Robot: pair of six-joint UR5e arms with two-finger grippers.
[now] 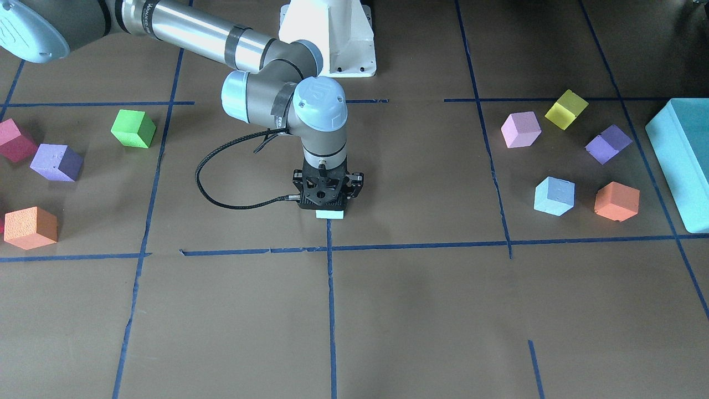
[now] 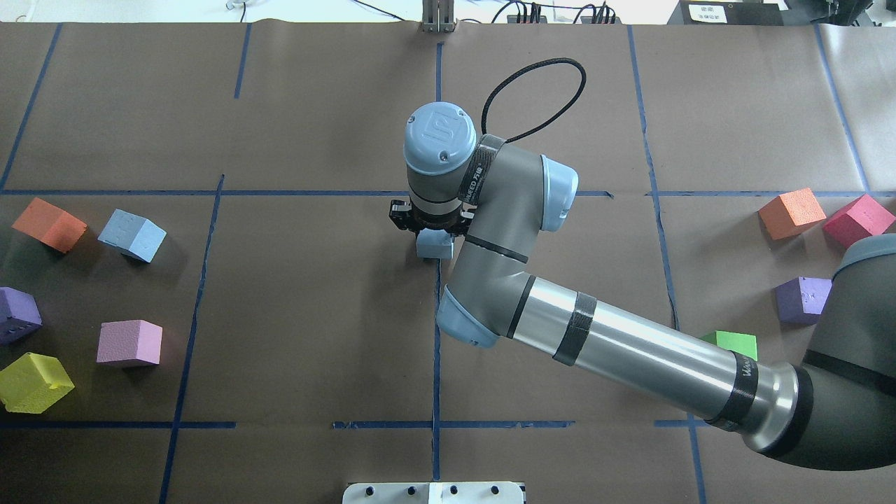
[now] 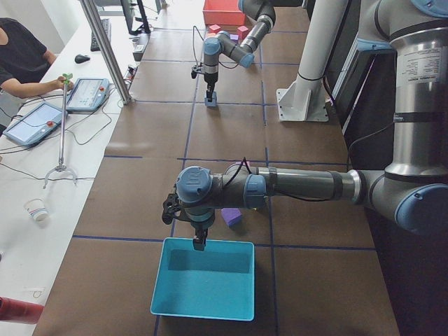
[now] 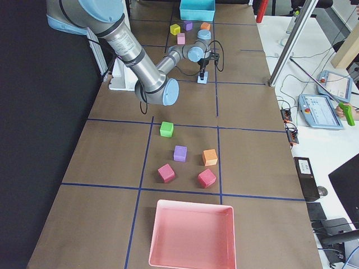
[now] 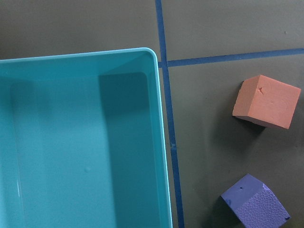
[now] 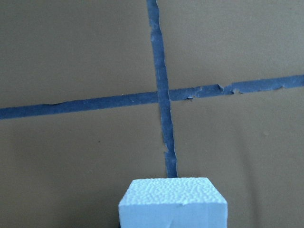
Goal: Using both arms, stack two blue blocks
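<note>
My right gripper (image 1: 328,209) stands at the table's centre, pointing straight down, opening around one pale blue block (image 1: 330,215). It is letting go of the block on the paper, beside a blue tape line. That block also shows in the overhead view (image 2: 434,246) and at the bottom of the right wrist view (image 6: 173,204). The other blue block (image 1: 554,195) lies free on my left side, next to an orange cube (image 1: 616,200); it also shows in the overhead view (image 2: 131,234). My left gripper (image 3: 199,243) hangs over the teal box (image 3: 203,294); I cannot tell whether it is open.
The teal box (image 1: 684,160) sits at the far left end of the table. Pink (image 1: 520,129), yellow (image 1: 566,109) and purple (image 1: 608,144) cubes lie near the free blue block. Green (image 1: 133,128), purple (image 1: 56,162) and orange (image 1: 30,227) cubes lie on my right side. A pink tray (image 4: 190,238) sits at the right end.
</note>
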